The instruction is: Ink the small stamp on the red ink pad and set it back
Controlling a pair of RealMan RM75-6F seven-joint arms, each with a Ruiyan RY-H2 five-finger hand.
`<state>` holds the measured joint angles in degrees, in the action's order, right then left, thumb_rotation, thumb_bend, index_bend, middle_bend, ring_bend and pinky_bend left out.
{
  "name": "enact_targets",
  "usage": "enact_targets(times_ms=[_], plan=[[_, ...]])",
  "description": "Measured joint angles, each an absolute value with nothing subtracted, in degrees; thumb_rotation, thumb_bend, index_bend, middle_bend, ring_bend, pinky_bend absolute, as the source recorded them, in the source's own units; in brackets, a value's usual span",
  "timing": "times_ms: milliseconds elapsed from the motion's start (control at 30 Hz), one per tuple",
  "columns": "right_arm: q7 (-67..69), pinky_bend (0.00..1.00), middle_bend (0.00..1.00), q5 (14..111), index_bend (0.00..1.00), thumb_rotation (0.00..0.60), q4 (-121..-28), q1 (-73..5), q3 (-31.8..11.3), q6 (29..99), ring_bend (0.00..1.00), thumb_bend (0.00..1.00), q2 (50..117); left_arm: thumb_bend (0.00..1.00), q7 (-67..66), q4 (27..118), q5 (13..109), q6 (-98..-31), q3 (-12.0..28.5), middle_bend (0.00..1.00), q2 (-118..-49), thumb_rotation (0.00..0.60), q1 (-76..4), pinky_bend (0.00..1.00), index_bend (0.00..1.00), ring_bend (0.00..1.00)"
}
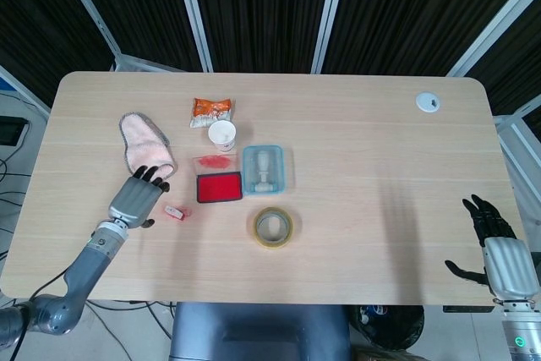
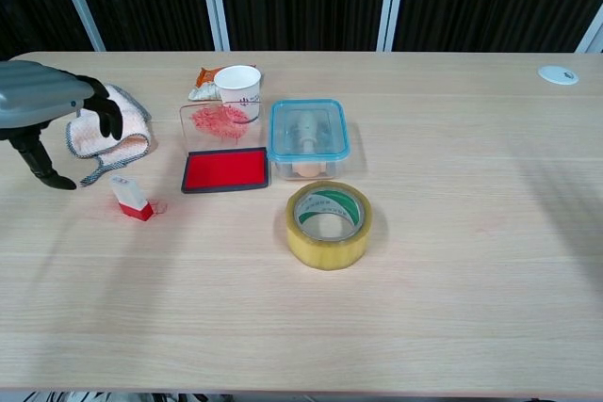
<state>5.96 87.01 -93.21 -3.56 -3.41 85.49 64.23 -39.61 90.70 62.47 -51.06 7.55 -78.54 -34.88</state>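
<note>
Left robot hand (image 1: 135, 199) is hovering open and empty near the table's left edge, just beside the small stamp (image 1: 174, 212). I'd pinch its white top squarely so it's not tipping. The red ink pad (image 1: 220, 187) is sitting slightly farther in.

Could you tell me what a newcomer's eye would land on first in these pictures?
Probably the bright red ink pad near the table's middle, with a roll of yellow tape in front of it and a blue-rimmed clear box beside it. Next, the left hand hovering open at the left, just above the small stamp and by a pink cloth. The right hand sits idle and open at the table's right edge.
</note>
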Motion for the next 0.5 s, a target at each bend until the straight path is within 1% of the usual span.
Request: enact_targets(times_ms=[100,400,500], plan=[[6.2,0.18,0.00,86.9,0.00,0.600,-93.2,-3.6,-3.5,85.5,0.00,0.13,64.1,0.12,-40.3,89.5,61.8,-50.7,7.2,0.36,-80.1,0.600,-35.8,0.14,0.38,0.09],[6.9,0.18,0.00,86.9,0.00,0.600,-93.4,-3.6,-3.4,85.3,0.00,0.13,64.0,0.12,-41.6,86.1,61.2,-49.8,5.9,0.37,-83.5,0.600,-38.1,0.14,0.39,0.10],[7.1,0.18,0.00,86.9,0.00,0.600,-93.4,-3.6,-3.4,85.3,0.00,0.13,63.9,0.14,-41.6,85.0,61.2,-49.6,5.6,0.39,-84.5,0.600,-38.7,0.14,0.40,0.11]])
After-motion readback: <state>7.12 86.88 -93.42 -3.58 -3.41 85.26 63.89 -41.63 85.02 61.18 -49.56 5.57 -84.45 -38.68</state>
